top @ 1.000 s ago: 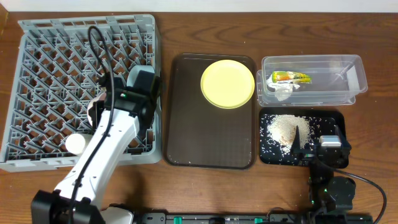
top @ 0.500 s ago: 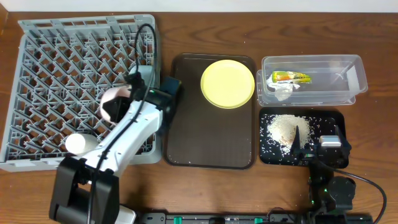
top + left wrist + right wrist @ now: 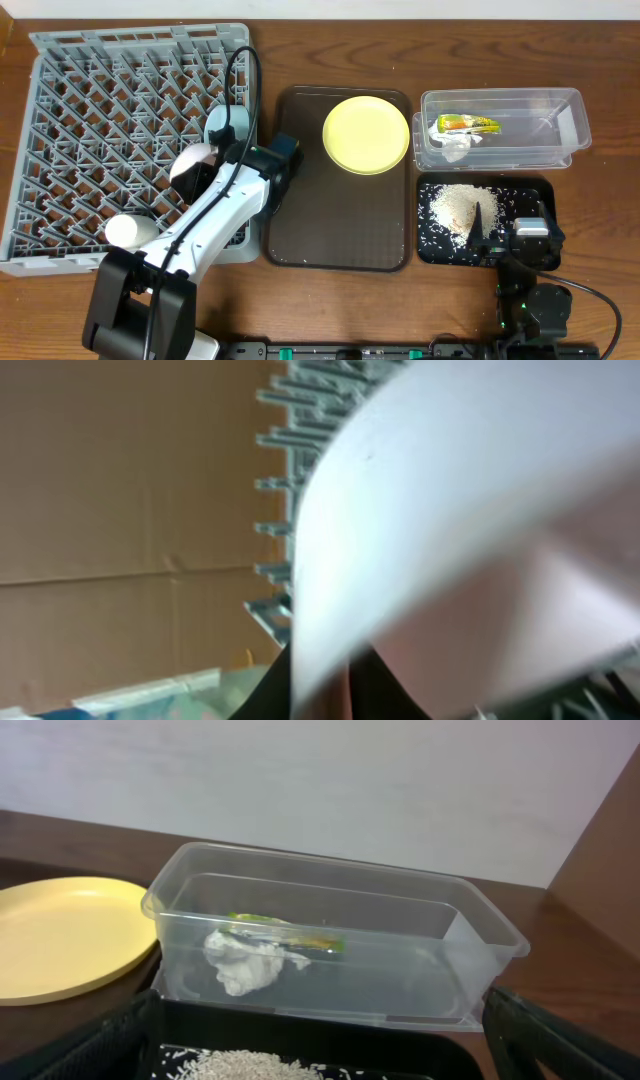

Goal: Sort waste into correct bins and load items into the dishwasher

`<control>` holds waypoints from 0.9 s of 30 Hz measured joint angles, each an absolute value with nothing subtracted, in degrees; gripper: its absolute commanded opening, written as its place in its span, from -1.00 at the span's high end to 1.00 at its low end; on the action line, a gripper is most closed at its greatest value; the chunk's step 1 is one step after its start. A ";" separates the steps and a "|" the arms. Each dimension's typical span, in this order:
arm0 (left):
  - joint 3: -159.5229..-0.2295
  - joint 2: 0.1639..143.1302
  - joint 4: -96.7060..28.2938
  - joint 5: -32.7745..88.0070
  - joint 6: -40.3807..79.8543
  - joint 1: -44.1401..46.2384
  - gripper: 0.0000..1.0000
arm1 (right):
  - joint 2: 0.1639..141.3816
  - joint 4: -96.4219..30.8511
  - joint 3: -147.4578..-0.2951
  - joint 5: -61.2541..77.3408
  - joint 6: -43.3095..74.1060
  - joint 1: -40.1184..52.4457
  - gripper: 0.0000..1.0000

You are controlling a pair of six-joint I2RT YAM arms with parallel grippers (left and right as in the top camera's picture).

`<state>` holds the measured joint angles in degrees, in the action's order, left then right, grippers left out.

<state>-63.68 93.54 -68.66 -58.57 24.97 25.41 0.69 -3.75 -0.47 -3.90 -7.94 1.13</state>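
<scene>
Quick count of what's on the surface [image 3: 610, 60]: one grey dish rack [image 3: 90, 120], one brown tray [image 3: 330, 220], one clear tub [image 3: 562, 132] and one black tray [image 3: 537, 190].

The left end effector [image 3: 212, 162] is over the right edge of the rack with the pink-and-white bowl [image 3: 192, 166]. In the wrist view the bowl fills about the right half of the shot. Its rim runs down between the two dark fingers [image 3: 275, 690], which sit close together on it, so it looks pinched by the rim. Also in the rack are one pale blue bowl [image 3: 222, 122], partly hidden behind the arm, and one small white cup [image 3: 124, 232] near the front edge. So that's two bowls and one cup.

One yellow plate [image 3: 366, 134] sits on the brown tray, in its far right corner.

The clear tub holds one wrapper [image 3: 467, 124] and one tissue [image 3: 455, 149], touching each other at the left end. The black tray has one pile of crumbs [image 3: 458, 208], with loose bits scattered around it.

The right end effector [image 3: 322, 1005] is spread wide with nothing in it, sitting low at the black tray's near edge and facing the tub.
</scene>
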 measured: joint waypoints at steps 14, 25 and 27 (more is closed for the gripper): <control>-65.41 86.46 -71.40 -34.79 27.24 25.41 0.21 | 0.69 -3.75 -0.47 -3.88 -7.94 1.13 -0.98; -66.02 79.70 -59.09 -7.53 27.24 25.41 0.14 | 0.69 -3.77 -0.47 -3.88 -7.94 1.13 -0.99; -66.04 79.55 -54.35 -3.53 27.24 25.41 0.12 | 0.69 -3.77 -0.47 -3.88 -7.94 1.13 -0.99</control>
